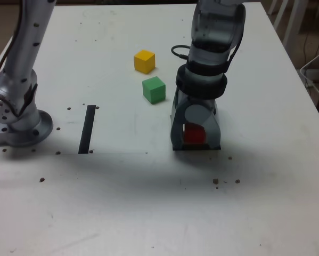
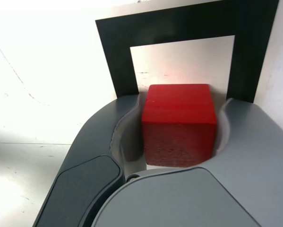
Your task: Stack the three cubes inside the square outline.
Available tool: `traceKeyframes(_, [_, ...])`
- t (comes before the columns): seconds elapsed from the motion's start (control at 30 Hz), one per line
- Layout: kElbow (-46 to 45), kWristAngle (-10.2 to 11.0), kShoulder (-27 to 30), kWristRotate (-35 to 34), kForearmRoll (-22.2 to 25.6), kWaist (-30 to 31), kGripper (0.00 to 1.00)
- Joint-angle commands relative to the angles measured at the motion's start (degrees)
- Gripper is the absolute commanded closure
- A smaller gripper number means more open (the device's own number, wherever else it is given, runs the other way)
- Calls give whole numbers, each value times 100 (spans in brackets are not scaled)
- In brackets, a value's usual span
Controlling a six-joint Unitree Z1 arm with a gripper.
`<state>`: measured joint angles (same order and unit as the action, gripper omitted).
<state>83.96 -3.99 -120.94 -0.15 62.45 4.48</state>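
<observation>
the red cube [image 2: 179,124] sits between the jaws of the gripper [image 1: 195,136], which close on its sides, over the white centre of the square outline [image 2: 115,52]. the green cube [image 1: 154,89] and yellow cube [image 1: 144,61] lie apart, beyond the jaws on the table [image 1: 255,202].

Red cube [image 2: 178,124]: matt, fine-grained faces. Gripper [image 2: 179,156]: smooth grey plastic-looking shell. Table [image 1: 148,213]: matt white, speckled.
</observation>
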Motion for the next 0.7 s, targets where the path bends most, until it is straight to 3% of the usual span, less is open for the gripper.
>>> traceKeyframes(0.0, [-27, -10, 34, 1, -13, 0, 1])
traceKeyframes(0.67, [-501, 493, 1206, -81, 110, -325, 1])
